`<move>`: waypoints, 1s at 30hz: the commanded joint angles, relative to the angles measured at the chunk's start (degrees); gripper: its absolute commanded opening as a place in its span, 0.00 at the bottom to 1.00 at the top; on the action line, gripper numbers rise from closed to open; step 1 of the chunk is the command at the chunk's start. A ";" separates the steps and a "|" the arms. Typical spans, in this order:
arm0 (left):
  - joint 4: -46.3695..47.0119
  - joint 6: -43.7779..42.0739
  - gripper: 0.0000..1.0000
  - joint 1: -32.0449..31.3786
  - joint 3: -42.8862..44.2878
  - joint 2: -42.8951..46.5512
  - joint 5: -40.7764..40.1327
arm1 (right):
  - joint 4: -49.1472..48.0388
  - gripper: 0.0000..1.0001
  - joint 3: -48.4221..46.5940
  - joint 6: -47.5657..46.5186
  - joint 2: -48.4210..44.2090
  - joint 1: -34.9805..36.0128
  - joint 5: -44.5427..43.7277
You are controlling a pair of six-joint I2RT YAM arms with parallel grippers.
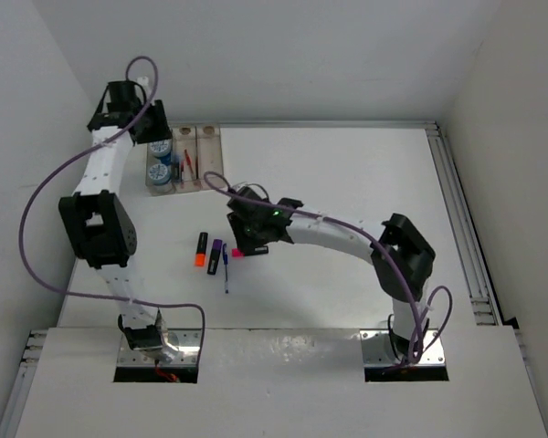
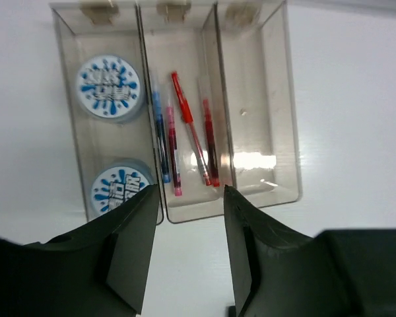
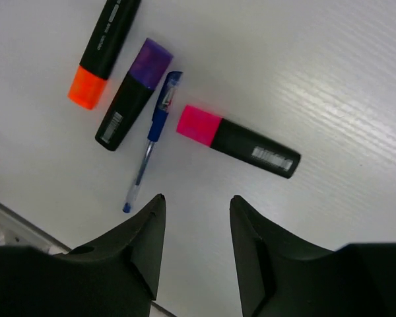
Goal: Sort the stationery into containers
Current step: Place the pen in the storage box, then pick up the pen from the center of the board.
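Note:
The three-slot tray holds two blue-and-white discs in its left slot and several red and blue pens in the middle slot; the right slot is empty. My left gripper is open and empty above the tray. My right gripper is open and empty above the table. In front of it lie a pink-capped highlighter, a blue pen, a purple-capped highlighter and an orange-capped highlighter. In the top view the orange and purple highlighters lie mid-table.
A metal rail runs along the table's right edge. White walls close in at the left, back and right. A purple cable loops off the left arm.

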State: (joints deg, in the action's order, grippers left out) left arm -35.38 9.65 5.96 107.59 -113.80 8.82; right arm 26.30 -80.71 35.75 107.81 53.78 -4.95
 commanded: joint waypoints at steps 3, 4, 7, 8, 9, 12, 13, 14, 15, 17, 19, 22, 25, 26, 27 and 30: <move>3.47 3.97 0.51 3.88 -6.41 18.33 6.30 | 3.75 0.41 -9.36 7.14 5.20 9.14 -14.99; 3.47 4.67 0.51 4.50 -8.08 19.91 6.21 | 4.19 0.41 -10.16 8.27 6.00 10.46 -15.78; 2.94 4.68 0.52 6.52 -13.45 25.45 5.68 | 6.74 0.42 -13.24 11.00 9.78 11.35 -15.18; 2.77 4.42 0.53 7.05 -15.64 27.82 5.51 | 7.70 0.41 -14.21 11.71 10.75 11.35 -14.65; 2.59 4.15 0.54 7.40 -16.53 28.97 4.55 | 7.97 0.42 -14.56 12.15 12.06 11.52 -14.21; 2.59 3.45 0.59 7.84 -19.96 33.11 2.35 | 8.41 0.41 -15.80 13.73 14.08 11.96 -13.86; 2.59 3.10 0.60 7.93 -20.49 33.98 2.17 | 8.50 0.41 -16.06 13.65 14.44 12.05 -14.12; 2.51 2.75 0.60 7.93 -20.93 35.39 2.34 | 8.59 0.41 -16.58 13.73 14.97 12.14 -13.86; 2.42 2.05 0.60 8.02 -21.63 36.01 2.34 | 8.41 0.41 -16.76 14.08 15.32 12.14 -13.51; 2.68 1.60 0.61 8.11 -22.25 37.85 2.34 | 8.76 0.41 -17.46 14.52 16.90 12.14 -13.24; 3.03 1.16 0.62 8.28 -23.04 39.08 2.25 | 8.76 0.41 -17.38 15.14 18.04 12.23 -12.98; 3.03 0.72 0.63 8.72 -23.39 39.70 2.69 | 8.41 0.41 -17.29 15.58 19.54 12.14 -12.01; 3.03 0.37 0.63 9.34 -24.53 39.97 3.13 | 8.32 0.40 -17.55 15.41 20.94 12.14 -12.10; 3.03 0.28 0.63 9.51 -24.88 39.88 3.13 | 8.24 0.40 -17.47 15.06 21.12 12.14 -12.10; 3.03 0.28 0.63 9.95 -25.41 39.97 3.39 | 8.15 0.38 -17.47 15.14 21.39 12.05 -12.27; 3.03 0.37 0.63 10.65 -26.20 39.88 4.27 | 7.45 0.31 -15.90 14.79 22.00 11.88 -11.23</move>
State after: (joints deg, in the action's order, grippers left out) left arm -33.71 10.55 15.49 82.30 -74.87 11.92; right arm 34.81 -95.96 49.89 129.03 65.76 -17.30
